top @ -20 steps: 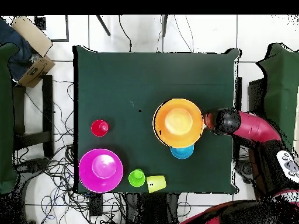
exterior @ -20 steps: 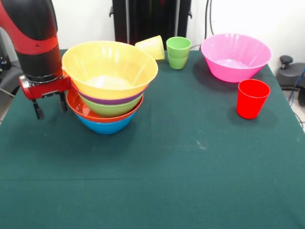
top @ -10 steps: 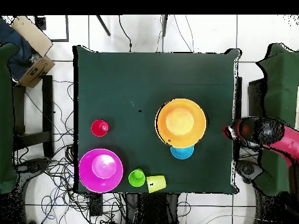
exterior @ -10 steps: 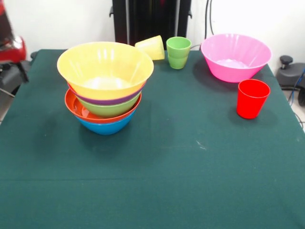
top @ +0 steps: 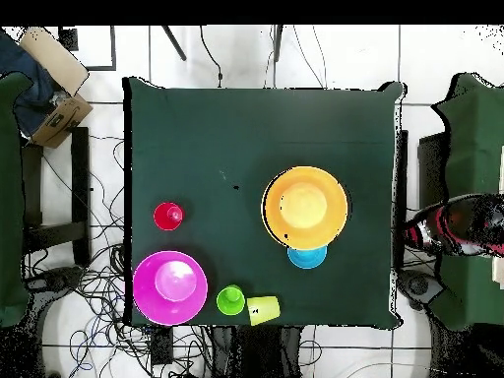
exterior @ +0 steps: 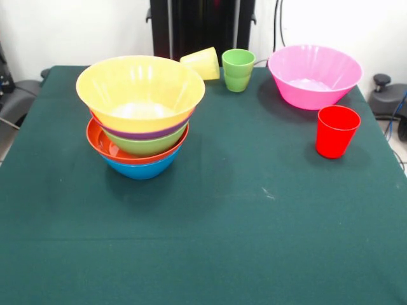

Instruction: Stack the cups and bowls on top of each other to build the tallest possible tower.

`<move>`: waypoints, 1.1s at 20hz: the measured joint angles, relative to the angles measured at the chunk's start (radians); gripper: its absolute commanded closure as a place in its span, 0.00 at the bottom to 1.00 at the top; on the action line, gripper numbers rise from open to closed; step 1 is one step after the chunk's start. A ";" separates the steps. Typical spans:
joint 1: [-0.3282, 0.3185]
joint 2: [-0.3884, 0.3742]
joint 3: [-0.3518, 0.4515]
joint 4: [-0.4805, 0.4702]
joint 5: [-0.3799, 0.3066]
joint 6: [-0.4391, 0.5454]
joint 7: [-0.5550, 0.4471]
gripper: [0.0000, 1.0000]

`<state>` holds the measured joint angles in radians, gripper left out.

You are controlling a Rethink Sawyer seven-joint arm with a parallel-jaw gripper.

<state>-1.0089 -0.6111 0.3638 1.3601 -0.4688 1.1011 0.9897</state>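
Observation:
The tower [exterior: 140, 114] stands left of the table's middle: a yellow-orange bowl [exterior: 140, 89] on top, then purple, green, red-orange and blue rims. From above the tower's blue bottom bowl [top: 307, 257] peeks out beside the top one. The pink bowl [exterior: 315, 76] sits alone at the back right, with the red cup [exterior: 336, 131] upright in front of it. The green cup [exterior: 238, 70] stands upright, and the yellow cup [exterior: 202, 62] lies on its side next to it. My gripper [top: 421, 233] shows only in the overhead view, off the table's right edge.
The green-covered table [exterior: 254, 222] is bordered by chairs [top: 59, 236] and loose cables on the floor. A cardboard box [top: 54, 89] lies beyond the upper left corner in the overhead view.
The arm has drawn away from the tower's side, left the front view and moved past the table's edge. The top bowl shifted slightly as it left.

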 measured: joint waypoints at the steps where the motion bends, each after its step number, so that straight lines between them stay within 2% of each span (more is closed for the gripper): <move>1: 0.008 -0.010 0.000 0.000 0.000 0.010 0.000 0.00; 8: 0.093 -0.089 0.000 0.000 0.000 0.053 0.000 0.00; 22: 0.224 -0.144 -0.008 -0.002 0.033 0.080 0.002 0.00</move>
<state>-0.7853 -0.7554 0.3562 1.3585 -0.4354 1.1809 0.9922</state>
